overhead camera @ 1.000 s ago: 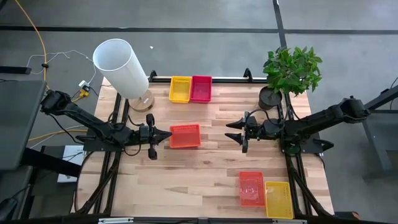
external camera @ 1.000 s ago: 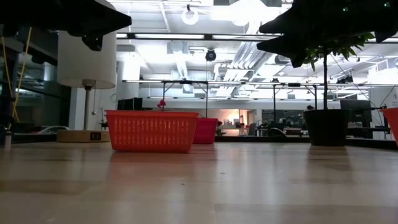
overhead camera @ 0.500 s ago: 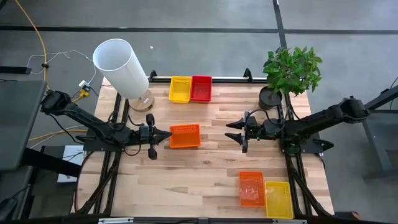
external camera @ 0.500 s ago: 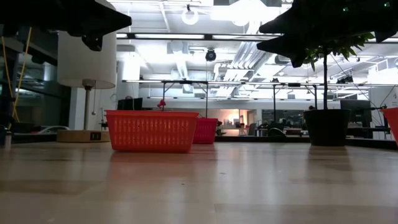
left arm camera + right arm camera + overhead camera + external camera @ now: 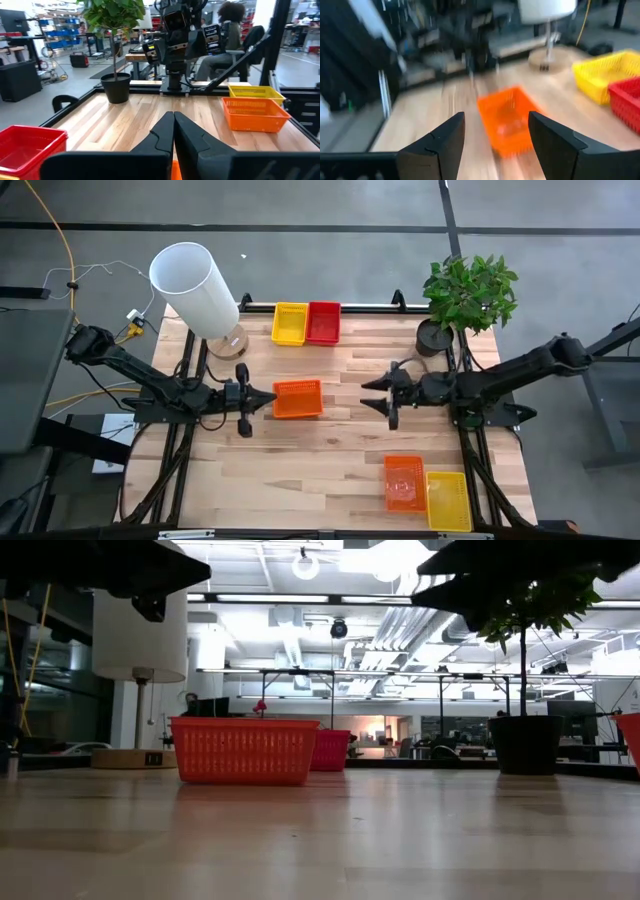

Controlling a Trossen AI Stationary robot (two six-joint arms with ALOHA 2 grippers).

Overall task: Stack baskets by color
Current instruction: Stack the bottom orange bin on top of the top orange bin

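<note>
High view shows our right hand (image 5: 384,396) half open and empty, approaching the center orange basket (image 5: 298,398) at its nine o'clock, left hand (image 5: 262,398) shut beside it; next we must straddle its rim.

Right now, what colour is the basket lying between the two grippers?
Orange. The basket shows best in the high view, mid-table.

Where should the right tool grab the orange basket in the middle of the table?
Probably the short rim wall facing the right tool. The orange basket sits upright and open-topped, apart from the other baskets, its long axis running toward that arm. The right tool is open and already lined up with it, so come in from that side and pinch the thin mesh wall, one finger inside, one outside. The left tool waits shut at the opposite end.
</note>
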